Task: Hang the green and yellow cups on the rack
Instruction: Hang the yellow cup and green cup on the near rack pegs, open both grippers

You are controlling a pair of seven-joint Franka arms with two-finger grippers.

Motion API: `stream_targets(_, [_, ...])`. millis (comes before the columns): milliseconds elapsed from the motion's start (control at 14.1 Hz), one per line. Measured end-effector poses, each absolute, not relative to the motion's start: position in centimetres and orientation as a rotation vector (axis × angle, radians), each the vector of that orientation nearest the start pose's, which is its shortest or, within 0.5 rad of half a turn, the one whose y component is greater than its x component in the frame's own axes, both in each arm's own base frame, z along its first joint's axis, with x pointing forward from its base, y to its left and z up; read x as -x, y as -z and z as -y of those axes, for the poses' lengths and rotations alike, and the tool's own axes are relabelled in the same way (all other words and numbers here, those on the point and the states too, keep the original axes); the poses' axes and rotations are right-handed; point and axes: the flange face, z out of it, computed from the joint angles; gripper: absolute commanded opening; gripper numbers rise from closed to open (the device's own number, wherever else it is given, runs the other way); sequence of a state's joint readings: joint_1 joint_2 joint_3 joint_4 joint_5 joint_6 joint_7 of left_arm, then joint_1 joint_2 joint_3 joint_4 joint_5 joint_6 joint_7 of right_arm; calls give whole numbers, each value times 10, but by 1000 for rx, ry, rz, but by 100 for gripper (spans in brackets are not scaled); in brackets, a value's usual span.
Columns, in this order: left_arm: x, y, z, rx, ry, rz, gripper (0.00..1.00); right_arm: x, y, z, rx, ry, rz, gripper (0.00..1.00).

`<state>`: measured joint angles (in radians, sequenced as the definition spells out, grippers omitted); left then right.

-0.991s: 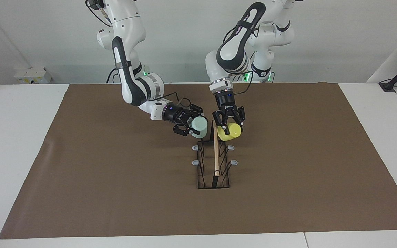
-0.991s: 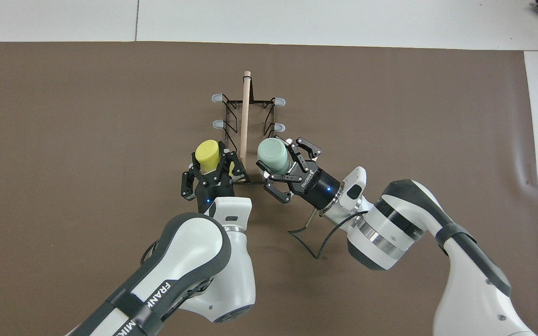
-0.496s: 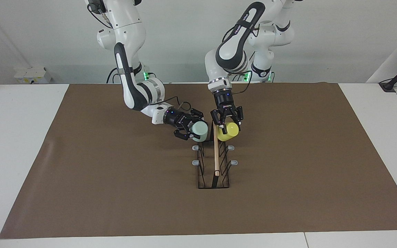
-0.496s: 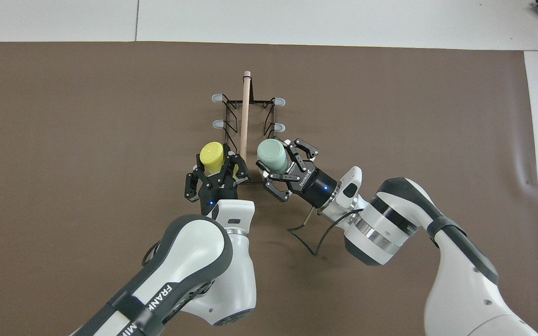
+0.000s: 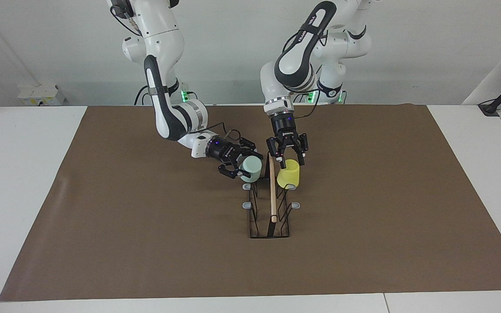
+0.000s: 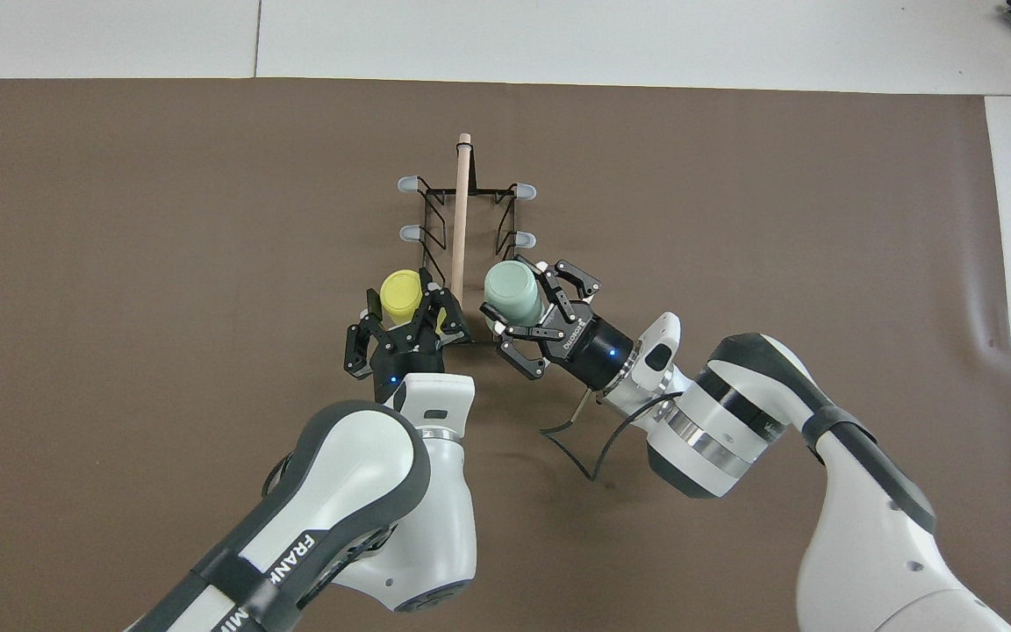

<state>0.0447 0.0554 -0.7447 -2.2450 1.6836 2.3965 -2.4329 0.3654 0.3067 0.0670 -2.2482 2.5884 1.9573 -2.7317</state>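
Both cups are thin, stiff plastic with no handle. They look light enough that weight will not matter, but smooth and tapered enough to slide out of a loose pinch. The best hold is probably across the side wall, near the closed end, leaving the open mouth free to go over a prong.

The yellow cup (image 5: 288, 174) sits mouth-down at the end of the rack (image 5: 272, 200) nearest the robots, on the left arm's side. It covers the spot where that side's third prong should be (the other two grey tips show bare, farther from the robots). The left gripper (image 5: 289, 160) hangs just above it. Its jaws stand moderately apart, with the fingertips flanking the cup's top edge and not pressing on it. The cup looks as if it is carried by the rack alone, though whether a fingertip grazes it I cannot tell.

The green cup (image 5: 250, 167) is between the right gripper's jaws, which are opening to release it. It is tilted, closed end up, over the matching prong on the right arm's side. Whether its rim already touches the wire is hidden. I judge it set on the rack, since the grip is opening.

Nothing else lies on the counter (image 5: 385, 195).
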Motion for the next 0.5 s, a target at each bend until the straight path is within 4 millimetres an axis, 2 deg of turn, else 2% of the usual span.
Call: stream_targets(496, [-434, -382, 329, 2721, 1693, 585, 94, -502, -261, -267, 1574, 1639, 665, 98])
